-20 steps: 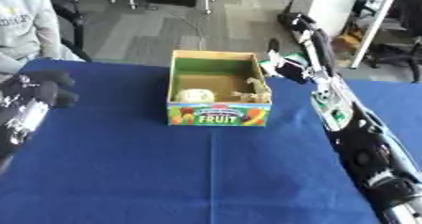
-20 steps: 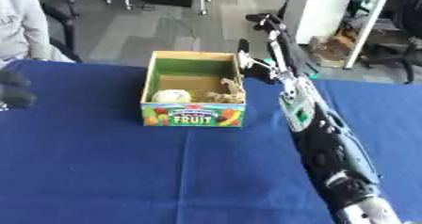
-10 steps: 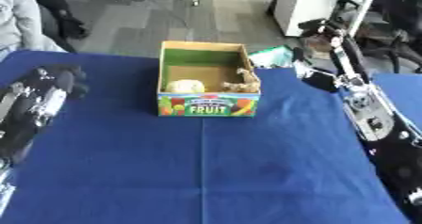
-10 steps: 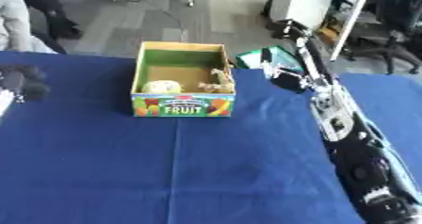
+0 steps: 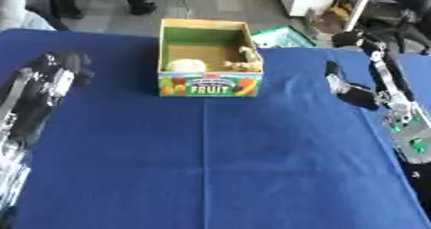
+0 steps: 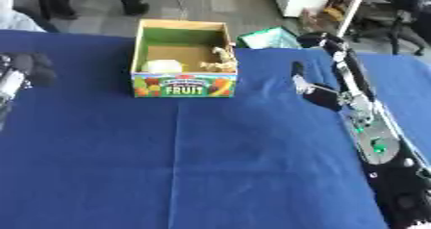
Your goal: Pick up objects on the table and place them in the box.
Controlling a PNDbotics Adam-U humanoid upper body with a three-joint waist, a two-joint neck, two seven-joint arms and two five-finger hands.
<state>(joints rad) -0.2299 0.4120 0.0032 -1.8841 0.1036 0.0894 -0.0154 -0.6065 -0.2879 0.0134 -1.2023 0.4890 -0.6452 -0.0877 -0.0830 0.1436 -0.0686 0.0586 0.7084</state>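
Where blue tablecloth [image 5: 210,165] spreads: fruit box [image 5: 209,85], pale item [image 5: 185,65] inside; green packet [image 5: 282,35] behind; right hand [image 6: 313,91] beside, fingers indistinct; left hand [image 5: 63,64] curled.

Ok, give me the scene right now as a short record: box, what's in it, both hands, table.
box: cardboard FRUIT box, upright, open top, far middle of the table
contents: pale round item at front left, tan item along the right wall; neither identifiable
left hand: at the left edge, dark, fingers curled, holding nothing
right hand: right of the box, apart from it, holding nothing; finger state unclear
table: blue cloth; no loose objects seen on it
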